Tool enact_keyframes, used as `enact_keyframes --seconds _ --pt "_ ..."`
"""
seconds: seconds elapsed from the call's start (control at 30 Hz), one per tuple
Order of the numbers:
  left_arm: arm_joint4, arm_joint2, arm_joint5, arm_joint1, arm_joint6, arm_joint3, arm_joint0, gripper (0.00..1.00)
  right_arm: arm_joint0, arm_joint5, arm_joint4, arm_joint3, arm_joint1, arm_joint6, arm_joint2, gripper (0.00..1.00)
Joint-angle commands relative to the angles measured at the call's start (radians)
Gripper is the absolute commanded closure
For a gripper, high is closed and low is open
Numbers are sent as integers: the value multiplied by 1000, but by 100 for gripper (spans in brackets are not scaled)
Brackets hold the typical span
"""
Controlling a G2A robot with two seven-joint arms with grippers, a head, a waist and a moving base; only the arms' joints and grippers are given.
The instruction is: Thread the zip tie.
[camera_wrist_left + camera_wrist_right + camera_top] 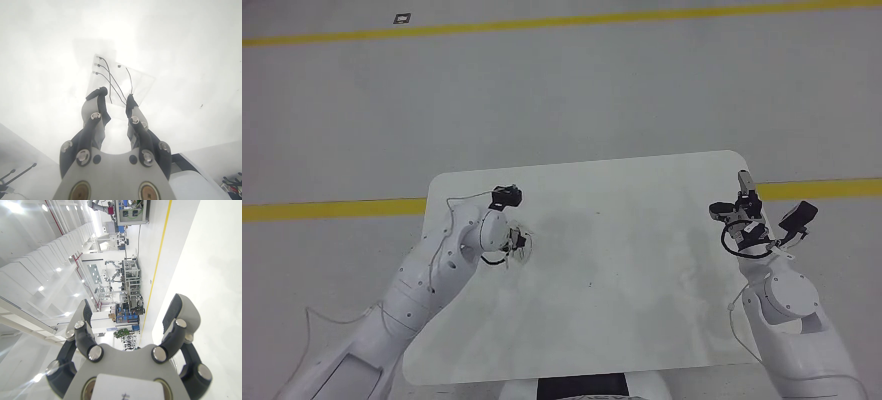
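Glare makes the clear plate point(143, 81) faint, near edge hidden behind left tool point(116, 93). On it 4 black zip ties point(130, 80) (one tail ends at a fingertip point(130, 102)). Left tool spread, pinching nothing. Right tool point(130, 301), well apart from plate at counter point(642, 300) edge, spread wide, empty.

Four black zip ties point(113, 79) are lying on one clear sheet point(143, 81), which is resting on one white table point(642, 300).

In the left wrist view, we lose the tails of some zip ties point(109, 83) behind one fingertip point(130, 103) of the left hand point(116, 94), so we cannot judge contact. From above, they are too small for us to count.
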State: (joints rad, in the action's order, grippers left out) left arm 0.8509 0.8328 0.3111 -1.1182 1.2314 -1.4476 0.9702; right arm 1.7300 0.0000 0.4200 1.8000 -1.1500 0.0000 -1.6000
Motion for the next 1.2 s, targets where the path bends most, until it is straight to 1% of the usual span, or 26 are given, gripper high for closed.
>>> enact_keyframes --seconds 0.0,0.07,0.13,0.2,0.27,0.37,0.47,0.63,0.67,0.83,0.97,1.07,1.17 --pt "-2 -3 -1 -2 -8 14 -4 83 0 0 0 0 0 0 0 0" --pt "-4 -12 -3 -5 -15 26 -9 82 0 0 0 0 0 0 0 0" --pt "-5 -21 -6 -9 -19 51 -16 80 0 0 0 0 0 0 0 0" --pt "-4 -34 -7 -14 -22 64 -24 79 0 0 0 0 0 0 0 0" --pt "-9 -48 -10 -19 -19 90 -34 79 0 0 0 0 0 0 0 0" --pt "-25 -66 -18 -28 -13 114 -48 77 0 0 0 0 0 0 0 0" --pt "-36 -82 -27 -36 -6 131 -61 76 0 0 0 0 0 0 0 0" --pt "-51 -95 -35 -43 -2 149 -73 75 0 0 0 0 0 0 0 0" --pt "-50 -97 -33 -43 -2 152 -74 76 0 0 0 0 0 0 0 0" --pt "-28 -98 3 -44 -11 170 -78 75 0 0 0 0 0 0 0 0" --pt "-21 -100 11 -44 -17 176 -78 75 0 0 0 0 0 0 0 0" --pt "-19 -109 17 -48 -28 181 -78 75 0 0 0 0 0 0 0 0" --pt "-26 -116 19 -54 -34 201 -83 75 0 0 0 0 0 0 0 0"
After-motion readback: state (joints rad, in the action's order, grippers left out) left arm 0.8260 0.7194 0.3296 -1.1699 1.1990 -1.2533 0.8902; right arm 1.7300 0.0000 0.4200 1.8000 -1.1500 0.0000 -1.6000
